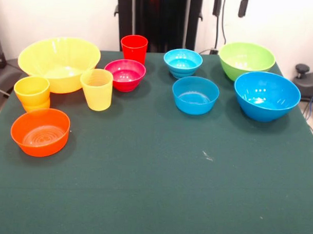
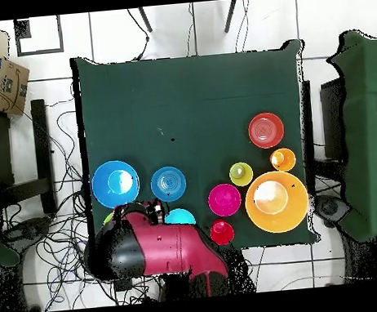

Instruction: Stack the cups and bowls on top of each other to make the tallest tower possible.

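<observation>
All the cups and bowls stand apart on the green table (image 1: 154,189), none stacked. On the left are the large yellow-orange bowl (image 1: 58,62), orange-yellow cup (image 1: 32,92), yellow cup (image 1: 97,89), shallow orange bowl (image 1: 40,132), magenta bowl (image 1: 125,74) and red cup (image 1: 134,48). On the right are two small blue bowls (image 1: 183,62) (image 1: 195,95), the lime green bowl (image 1: 246,60) and the large blue bowl (image 1: 267,95). The front view shows the gripper's fingers at the top edge. In the overhead view the red arm (image 2: 171,248) is folded over the base, its gripper (image 2: 147,209) by the large blue bowl (image 2: 115,184).
The black pedestal (image 1: 160,19) rises behind the table's far edge. In the overhead view, other green tables (image 2: 370,130) stand at both sides, a cardboard box (image 2: 9,84) sits at the upper left, and cables lie on the floor.
</observation>
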You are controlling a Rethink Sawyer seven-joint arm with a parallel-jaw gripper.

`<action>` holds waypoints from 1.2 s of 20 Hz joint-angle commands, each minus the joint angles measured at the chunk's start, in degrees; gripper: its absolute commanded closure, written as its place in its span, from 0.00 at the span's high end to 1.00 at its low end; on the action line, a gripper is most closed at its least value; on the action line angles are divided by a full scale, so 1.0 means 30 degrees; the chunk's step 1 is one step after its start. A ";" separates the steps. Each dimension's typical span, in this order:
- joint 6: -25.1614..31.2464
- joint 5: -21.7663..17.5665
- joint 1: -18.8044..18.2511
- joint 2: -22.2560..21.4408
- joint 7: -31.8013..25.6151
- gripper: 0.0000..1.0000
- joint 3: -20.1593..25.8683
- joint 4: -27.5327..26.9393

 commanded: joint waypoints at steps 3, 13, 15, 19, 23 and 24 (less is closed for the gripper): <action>-0.0394 -0.1040 -0.0805 0.3015 0.1564 1.00 0.1105 0.0198; -0.0282 -0.1396 -0.1878 0.1468 0.0416 1.00 0.2262 0.0778; -0.0027 -0.1368 -0.1998 0.1428 0.0549 1.00 0.2209 0.0797; -0.0618 -0.1398 -0.1460 0.1614 0.1551 1.00 0.1491 0.0576; -0.0955 -0.1792 -0.1365 0.2060 0.1452 1.00 0.1394 0.0496; -0.1087 -0.1808 -0.1425 0.2187 0.1502 1.00 0.1410 0.0522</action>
